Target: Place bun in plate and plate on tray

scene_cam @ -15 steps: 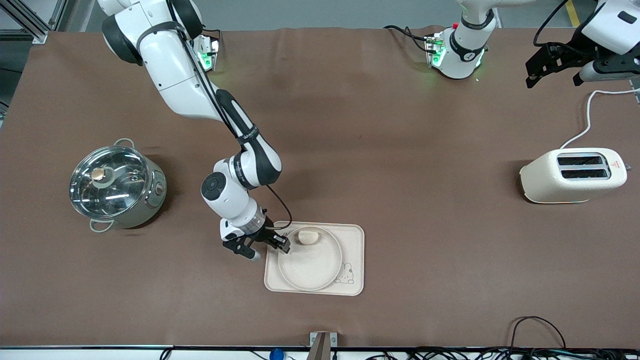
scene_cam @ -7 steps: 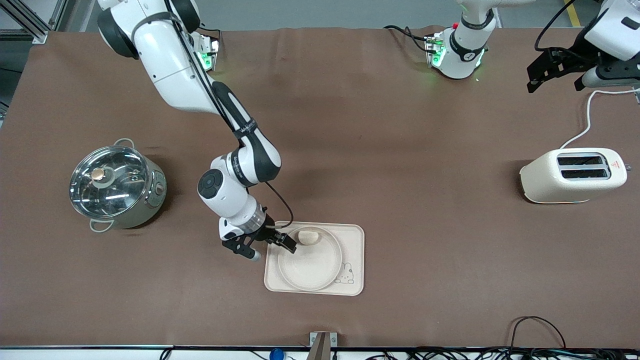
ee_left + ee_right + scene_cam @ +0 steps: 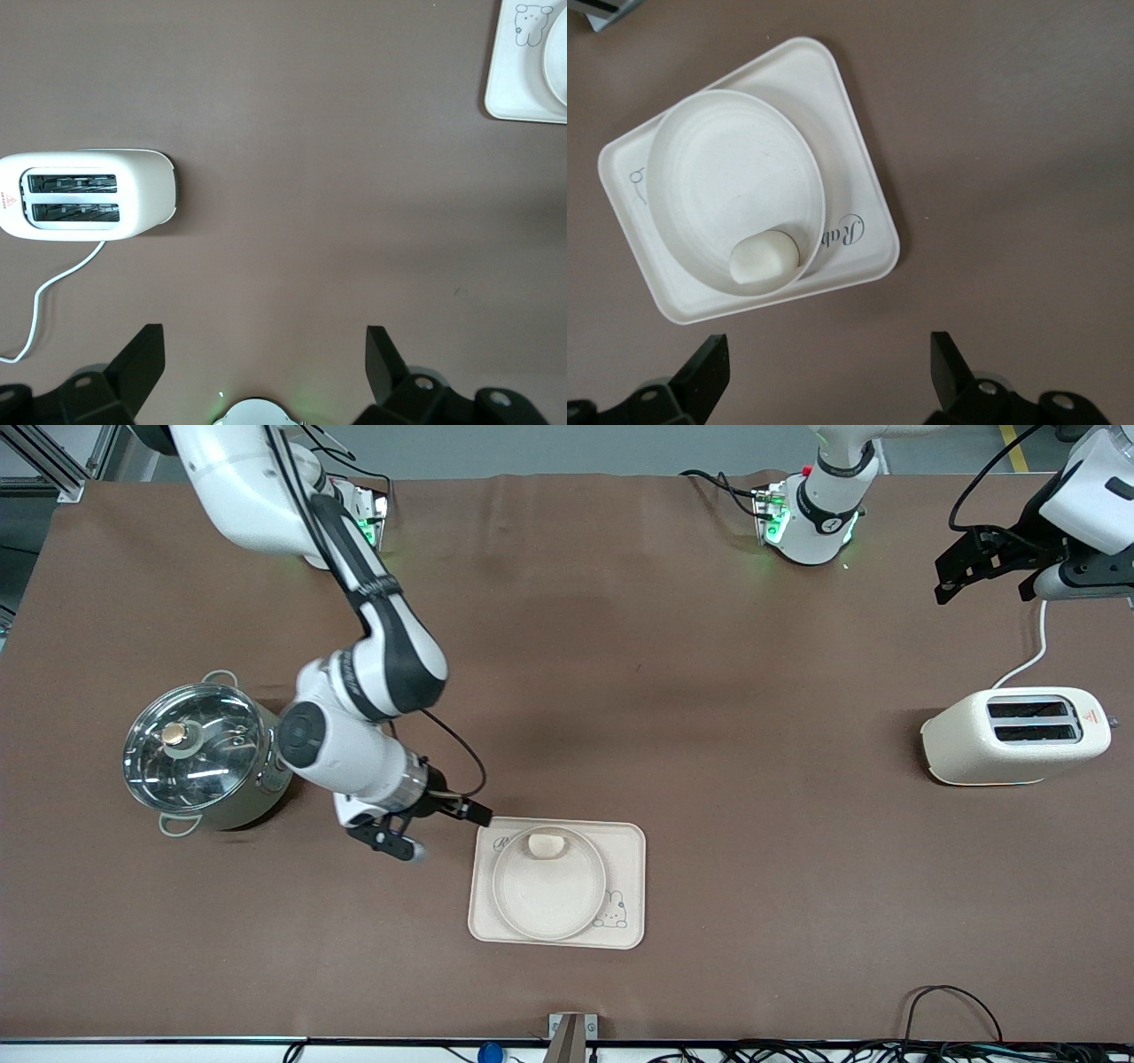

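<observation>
Two grippers show, both empty with fingers spread apart. The right gripper [image 3: 447, 815] hangs above bare table just beside the tray's [image 3: 631, 886] corner toward the right arm's end, between the tray and the steel pot [image 3: 205, 755]; nothing sits between its fingers [image 3: 700, 372]. The plate [image 3: 549, 899] lies on the tray, and the bun [image 3: 547, 843] rests in the plate against its rim, on the part nearest those fingers, touching neither. In the right wrist view the bun [image 3: 764, 258] lies beside the "Rabbit" lettering. The left gripper [image 3: 992, 567] waits, held high over the table's edge, well apart from everything; the toaster [image 3: 1014, 735] stands nearer the front camera than it, its slots facing up
</observation>
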Controlling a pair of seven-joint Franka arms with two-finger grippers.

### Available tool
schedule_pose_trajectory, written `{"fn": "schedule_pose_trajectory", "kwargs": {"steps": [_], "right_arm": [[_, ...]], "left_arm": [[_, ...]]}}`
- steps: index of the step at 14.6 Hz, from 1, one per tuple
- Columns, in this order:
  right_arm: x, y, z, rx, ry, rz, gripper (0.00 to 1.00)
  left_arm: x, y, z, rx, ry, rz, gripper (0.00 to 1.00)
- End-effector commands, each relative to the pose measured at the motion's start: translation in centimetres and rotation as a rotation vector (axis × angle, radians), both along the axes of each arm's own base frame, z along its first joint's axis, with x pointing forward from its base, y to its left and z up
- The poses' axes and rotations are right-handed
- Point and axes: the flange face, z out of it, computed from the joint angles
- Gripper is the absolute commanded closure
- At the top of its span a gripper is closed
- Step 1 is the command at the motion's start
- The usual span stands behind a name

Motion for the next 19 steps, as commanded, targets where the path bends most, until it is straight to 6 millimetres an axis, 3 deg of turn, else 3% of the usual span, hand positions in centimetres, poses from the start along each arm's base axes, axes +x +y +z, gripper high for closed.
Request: {"fn": "schedule_pose_trajectory", "kwargs": {"steps": [1,4,7,11,14,16,19], "right_arm": [[-1.1,-4.9,5.8,-0.01,-0.005,-0.013,0.0],[-2.0,-10.6,12.3,-0.172,-0.052,0.081,0.0],[-3.1,-14.8,17.3,-0.24,-0.087,0.126,0.0],[-7.2,-22.0,25.2,-0.242,-0.058,0.197,0.0],[-10.6,-26.4,29.0,-0.335,-0.035,0.283,0.0],[-12.5,-30.6,30.6,-0.336,-0.018,0.316,0.0],[-14.2,-33.1,32.0,-0.334,-0.022,0.397,0.0]], "left_arm": [[0.1,0.1,0.7,-0.014,-0.002,-0.005,0.0],[0.2,0.1,0.8,-0.01,-0.012,-0.006,0.0],[0.2,-0.1,0.7,-0.009,-0.009,-0.009,0.0],[0.3,-0.1,0.4,-0.007,-0.005,-0.01,0.0],[0.3,-0.4,0.4,-0.008,-0.005,-0.014,0.0],[0.3,-0.5,0.4,-0.008,-0.003,-0.015,0.0],[0.4,-0.3,0.4,-0.01,-0.005,-0.012,0.0]]}}
